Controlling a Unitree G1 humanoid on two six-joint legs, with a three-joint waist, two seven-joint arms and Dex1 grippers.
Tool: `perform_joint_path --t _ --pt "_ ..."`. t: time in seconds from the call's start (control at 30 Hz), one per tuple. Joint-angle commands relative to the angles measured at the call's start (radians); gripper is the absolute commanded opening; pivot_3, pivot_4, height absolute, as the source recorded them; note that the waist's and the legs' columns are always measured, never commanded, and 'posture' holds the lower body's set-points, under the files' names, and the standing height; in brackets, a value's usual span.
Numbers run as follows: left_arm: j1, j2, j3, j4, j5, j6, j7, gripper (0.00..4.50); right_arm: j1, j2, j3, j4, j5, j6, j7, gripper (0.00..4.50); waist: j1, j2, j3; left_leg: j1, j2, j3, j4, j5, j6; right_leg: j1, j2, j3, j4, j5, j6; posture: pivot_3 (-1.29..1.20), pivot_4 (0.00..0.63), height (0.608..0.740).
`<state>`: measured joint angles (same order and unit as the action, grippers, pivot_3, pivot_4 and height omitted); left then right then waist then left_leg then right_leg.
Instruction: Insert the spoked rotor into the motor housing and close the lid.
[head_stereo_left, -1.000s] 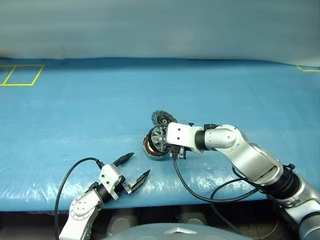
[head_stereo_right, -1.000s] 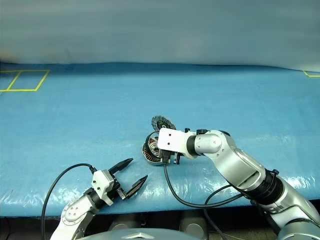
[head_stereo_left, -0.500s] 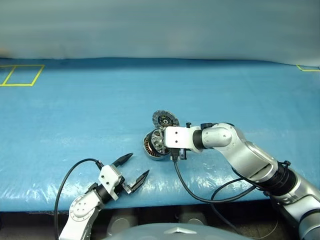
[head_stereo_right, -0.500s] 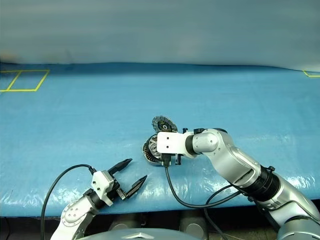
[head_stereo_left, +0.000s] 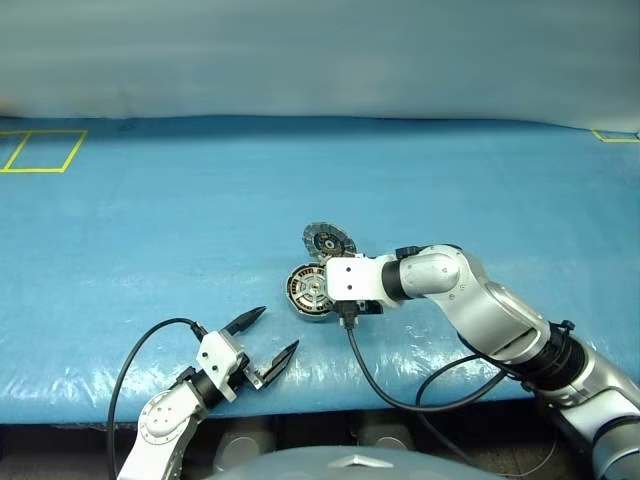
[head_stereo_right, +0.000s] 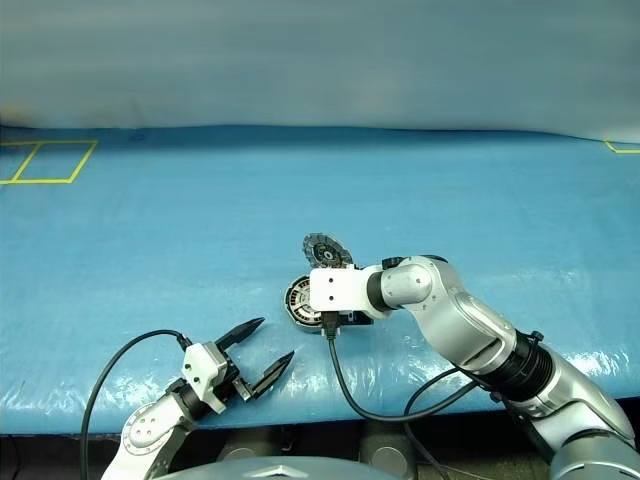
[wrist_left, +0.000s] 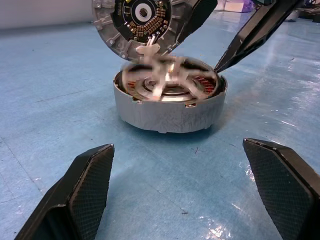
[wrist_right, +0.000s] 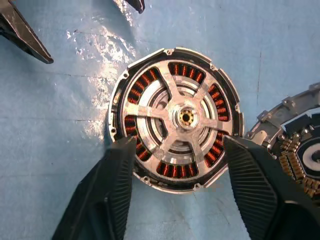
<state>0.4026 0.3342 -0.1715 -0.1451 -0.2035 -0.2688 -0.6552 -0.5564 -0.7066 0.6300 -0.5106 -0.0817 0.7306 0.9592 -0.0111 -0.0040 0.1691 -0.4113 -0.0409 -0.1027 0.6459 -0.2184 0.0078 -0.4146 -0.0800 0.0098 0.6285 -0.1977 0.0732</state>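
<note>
While the shiny silver spoked rotor (wrist_right: 180, 120) lies seated inside the short round grey metal motor housing (wrist_left: 167, 107) – insertion looks done – the right gripper (wrist_right: 177, 187) straddles it with jaws apart, holding nothing, the left gripper (head_stereo_left: 262, 340) waits nearer, wide open and empty, and the thin round hinged lid (head_stereo_left: 328, 240), upright on the far rim, needs swinging down.

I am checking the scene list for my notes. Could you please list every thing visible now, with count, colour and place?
spoked rotor: one, shiny silver, lying flat inside the housing.
motor housing: one, grey with copper-brown windings, on the cover near the front edge.
lid: one, silver-grey with dark inner face, open, standing up behind the housing.
table cover: one, blue.
tape marks: yellow, far left and far right.
left gripper: black jaws open, near the front edge.
right gripper: black jaws apart, over the housing.
</note>
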Motion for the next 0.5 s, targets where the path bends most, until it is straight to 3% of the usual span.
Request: perform_joint_path --t 0.03,0.1,0.2,0.33,0.43,0.5 --pt "0.005 -0.003 -0.007 -0.022 -0.001 -0.017 0.000 4.50 -0.019 0.009 -0.056 -0.032 0.007 0.009 -0.006 3.90 0.000 0.000 0.000 0.000 0.000 0.000 0.000 0.000 0.000 0.000 0.000 0.000 0.000 0.000 0.000 0.00 0.150 0.740" --pt "0.006 -0.004 -0.006 -0.025 -0.002 -0.015 0.002 4.50 -0.020 0.024 -0.098 -0.055 0.033 0.033 -0.012 4.47 0.000 0.000 0.000 0.000 0.000 0.000 0.000 0.000 0.000 0.000 0.000 0.000 0.000 0.000 0.000 0.00 0.150 0.740" --pt "0.008 -0.003 -0.006 -0.031 -0.002 -0.010 0.003 4.50 -0.008 0.053 -0.166 -0.091 0.094 0.088 -0.015 4.47 0.000 0.000 0.000 0.000 0.000 0.000 0.000 0.000 0.000 0.000 0.000 0.000 0.000 0.000 0.000 0.00 0.150 0.740" --pt "0.008 -0.002 -0.006 -0.037 -0.005 -0.007 0.002 4.50 0.030 0.125 -0.205 -0.095 0.146 0.160 -0.069 3.54 0.000 0.000 0.000 0.000 0.000 -0.001 0.000 0.000 0.000 0.000 0.000 0.000 0.000 0.000 0.000 0.00 0.150 0.740" --pt "0.008 -0.002 -0.006 -0.041 -0.006 -0.007 0.002 4.50 0.063 0.190 -0.213 -0.086 0.155 0.186 -0.141 2.48 0.000 0.000 0.000 0.000 0.000 0.000 0.000 0.000 0.000 0.000 0.000 0.000 0.000 0.000 0.000 0.00 0.150 0.740" --pt "0.009 -0.001 -0.006 -0.043 -0.006 -0.006 0.001 4.50 0.068 0.283 -0.314 -0.110 0.264 0.210 -0.146 1.82 0.000 0.000 0.000 0.000 0.000 0.000 0.000 0.000 0.000 0.000 0.000 0.000 0.000 0.000 0.000 0.00 0.150 0.740"
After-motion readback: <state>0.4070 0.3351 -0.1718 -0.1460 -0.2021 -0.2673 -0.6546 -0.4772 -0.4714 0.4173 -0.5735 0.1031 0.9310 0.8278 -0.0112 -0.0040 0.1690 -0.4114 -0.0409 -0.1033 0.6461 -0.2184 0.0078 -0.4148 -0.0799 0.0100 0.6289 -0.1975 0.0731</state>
